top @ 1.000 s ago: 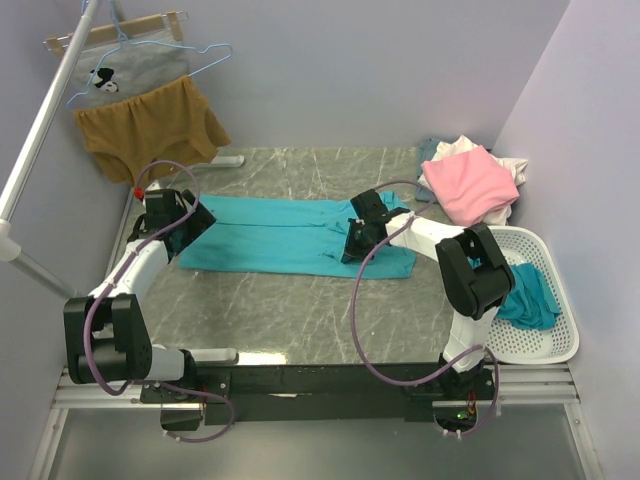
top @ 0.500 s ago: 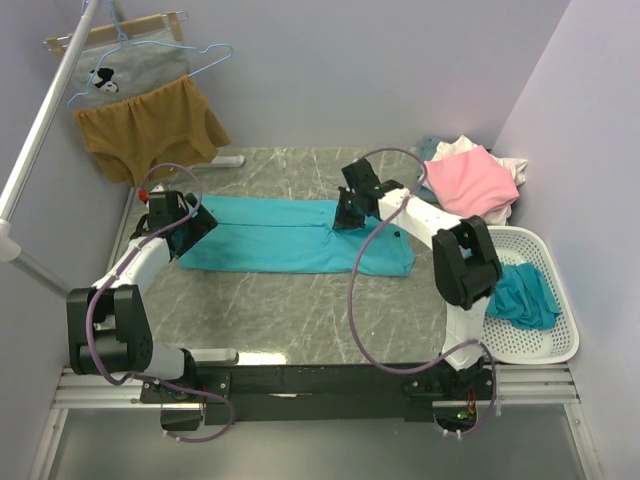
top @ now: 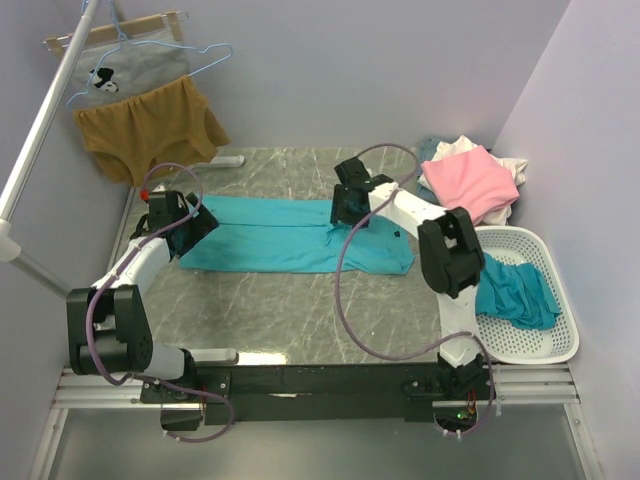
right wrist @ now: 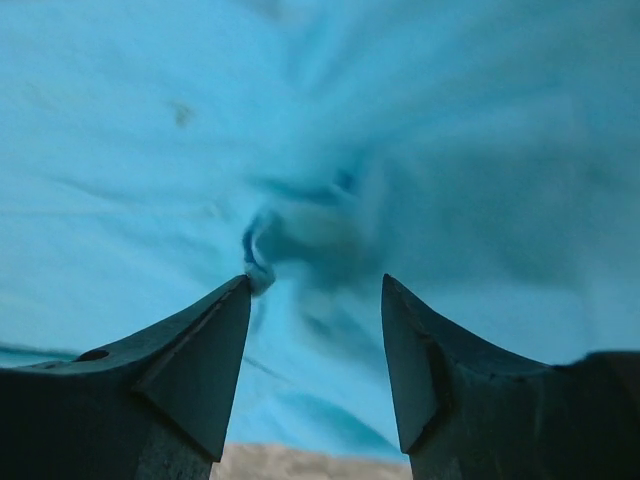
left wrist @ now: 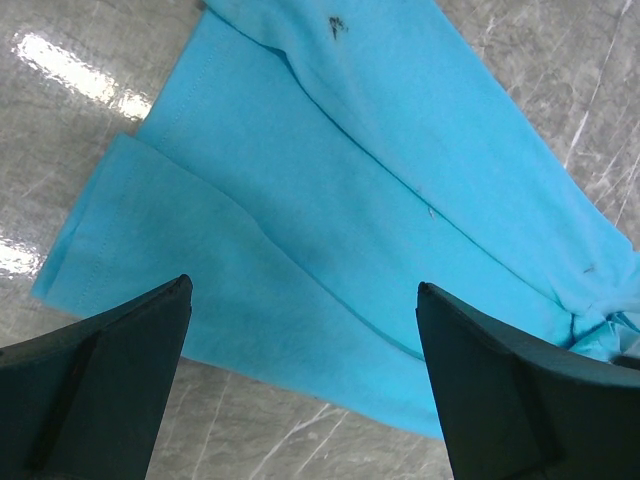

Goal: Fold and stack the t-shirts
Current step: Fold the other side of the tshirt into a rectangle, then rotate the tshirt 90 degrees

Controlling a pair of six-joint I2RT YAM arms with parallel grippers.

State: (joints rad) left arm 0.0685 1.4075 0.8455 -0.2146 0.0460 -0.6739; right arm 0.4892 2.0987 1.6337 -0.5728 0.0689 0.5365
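Turquoise t-shirt (top: 280, 235): spread flat as a long band on the table (top: 300, 310), well left of the basket (top: 535, 348). It is folded lengthwise, with a crease along its length and a small pucker near its basket-side end.
Teal t-shirt (top: 518, 295): crumpled, lying inside the basket.
Pink t-shirt (top: 468, 183): folded, on top of a pile just behind the basket.
White t-shirt (top: 462, 147): rumpled, beneath the pink one, behind the basket.

The top view looks down from behind over the grey marbled bench (top: 300, 300). Both wrist views face its spread turquoise cloth t-shirt (top: 270, 235), the right closest.
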